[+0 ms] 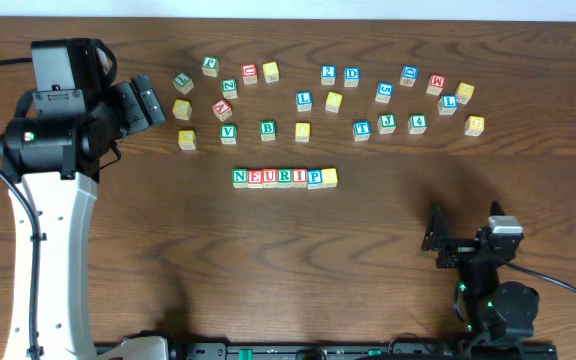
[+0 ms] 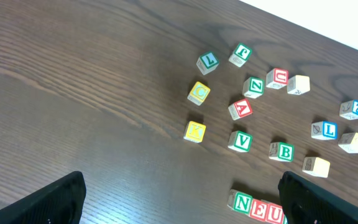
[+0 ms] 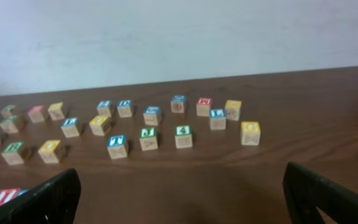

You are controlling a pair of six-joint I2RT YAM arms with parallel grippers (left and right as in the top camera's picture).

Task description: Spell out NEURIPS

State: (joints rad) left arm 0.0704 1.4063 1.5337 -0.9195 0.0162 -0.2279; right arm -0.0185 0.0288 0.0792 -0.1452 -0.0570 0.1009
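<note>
Seven small wooden cubes stand side by side in one row, NEURIPS (image 1: pixel 284 178), at the table's middle: green N (image 1: pixel 240 178), red E, red U, green R, red I, blue P (image 1: pixel 314 178), then a yellow-faced cube (image 1: pixel 329 177). The left wrist view catches the row's start, N (image 2: pixel 243 203), E and U. My left gripper (image 1: pixel 146 101) is open at the far left, up by the loose cubes, holding nothing. At the front right my right gripper (image 1: pixel 436 243) is open and empty too, well away from the row.
Loose letter cubes lie scattered behind the row: a left cluster with a second green N (image 1: pixel 229 88), a red A (image 1: pixel 222 108) and a green V (image 1: pixel 228 133), and a right cluster (image 1: pixel 388 100) with blue and yellow faces. The left arm's white link (image 1: pixel 53 260) runs down the left side.
</note>
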